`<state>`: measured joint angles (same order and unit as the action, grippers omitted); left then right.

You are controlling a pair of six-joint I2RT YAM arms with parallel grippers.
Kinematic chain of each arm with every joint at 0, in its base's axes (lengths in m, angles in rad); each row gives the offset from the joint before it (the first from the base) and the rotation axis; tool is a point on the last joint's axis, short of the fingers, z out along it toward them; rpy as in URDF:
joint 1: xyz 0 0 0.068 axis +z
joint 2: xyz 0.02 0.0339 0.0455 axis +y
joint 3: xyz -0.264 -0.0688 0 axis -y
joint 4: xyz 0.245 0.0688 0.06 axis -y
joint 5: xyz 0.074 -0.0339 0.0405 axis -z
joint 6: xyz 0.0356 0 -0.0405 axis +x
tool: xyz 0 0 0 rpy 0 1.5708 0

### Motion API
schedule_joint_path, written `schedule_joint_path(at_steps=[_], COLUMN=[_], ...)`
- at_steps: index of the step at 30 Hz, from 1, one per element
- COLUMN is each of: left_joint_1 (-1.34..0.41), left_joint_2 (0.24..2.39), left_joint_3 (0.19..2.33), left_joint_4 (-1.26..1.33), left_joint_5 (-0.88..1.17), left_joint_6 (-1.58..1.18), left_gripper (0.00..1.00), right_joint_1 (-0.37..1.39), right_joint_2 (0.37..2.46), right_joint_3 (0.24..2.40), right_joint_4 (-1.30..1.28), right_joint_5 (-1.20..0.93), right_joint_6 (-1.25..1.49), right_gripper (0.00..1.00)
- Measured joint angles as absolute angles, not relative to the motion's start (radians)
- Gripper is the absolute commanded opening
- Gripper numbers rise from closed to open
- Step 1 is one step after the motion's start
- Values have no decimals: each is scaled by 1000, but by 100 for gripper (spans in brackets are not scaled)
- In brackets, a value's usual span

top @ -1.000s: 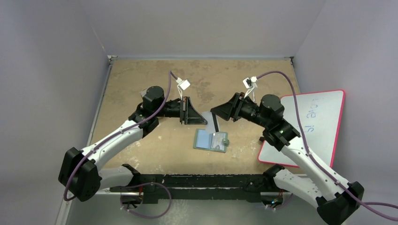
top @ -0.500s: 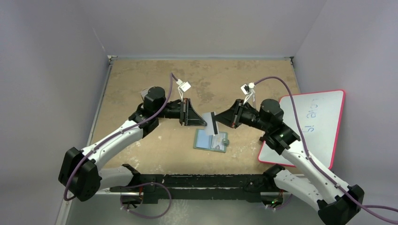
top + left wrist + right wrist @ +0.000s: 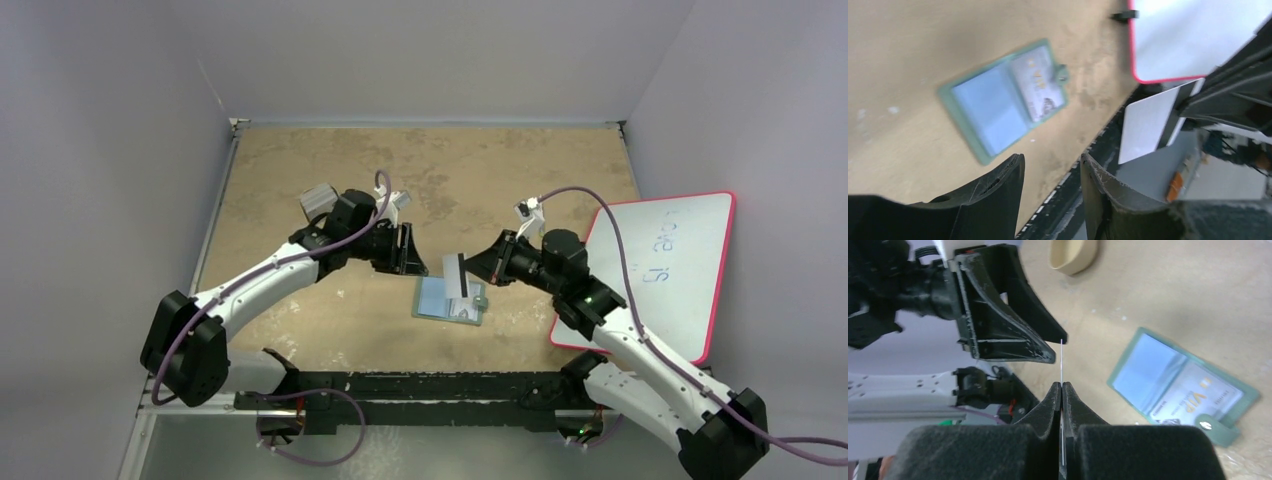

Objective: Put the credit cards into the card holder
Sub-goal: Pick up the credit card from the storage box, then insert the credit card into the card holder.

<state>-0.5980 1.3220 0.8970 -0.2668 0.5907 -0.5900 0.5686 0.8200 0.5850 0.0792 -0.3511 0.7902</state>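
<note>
The handover has just finished as I watch: the right gripper (image 3: 1062, 387), which stood apart a second ago, is now pinched flat together on the pale card (image 3: 455, 273), while the left gripper (image 3: 1050, 165), which was closed a moment back, has its jaws apart with nothing between them and has drawn away toward the left. The card is held tilted in the air, well above the far side of the card holder (image 3: 450, 298) and not touching it. The card holder lies spread open on the desk (image 3: 450, 170), near the middle of its near edge, bluish pockets facing up (one printed VIP card (image 3: 1193, 392) already sits in the right-hand pocket). The whiteboard (image 3: 660, 270) hangs over the desk's right edge, well clear of this. To my eye the card now belongs to the right arm alone, so the next job looks like tipping it flatter and sliding it into a free pocket; with the soft holder unpinned, it may skid.
</note>
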Motion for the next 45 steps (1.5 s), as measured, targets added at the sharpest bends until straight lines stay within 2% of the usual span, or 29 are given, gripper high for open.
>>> schedule_joint_path(at_steps=[5,11,27,39,45], left_joint_1=[-598,-608,-701,-753,-755], left_joint_2=[1349,1407,1574,1582,1582], left_joint_3=[889,800,708,687,682], left_joint_4=[-321,-257,-60,-24,-16], left_joint_5=[415,324,302,274,263], left_joint_6=[-582,-629,-750,-794,-794], left_gripper=[43,38,21,8,6], right_joint_1=[568,569,568,567,561], right_joint_2=[866,986,1121,1140,1164], right_joint_3=[525,475,389,297,292], right_joint_4=[87,131,336,430,458], right_joint_5=[-283,-230,-167,-110,-107], right_joint_6=[805,842,882,890,878], right_gripper=[0,0,0,0,0])
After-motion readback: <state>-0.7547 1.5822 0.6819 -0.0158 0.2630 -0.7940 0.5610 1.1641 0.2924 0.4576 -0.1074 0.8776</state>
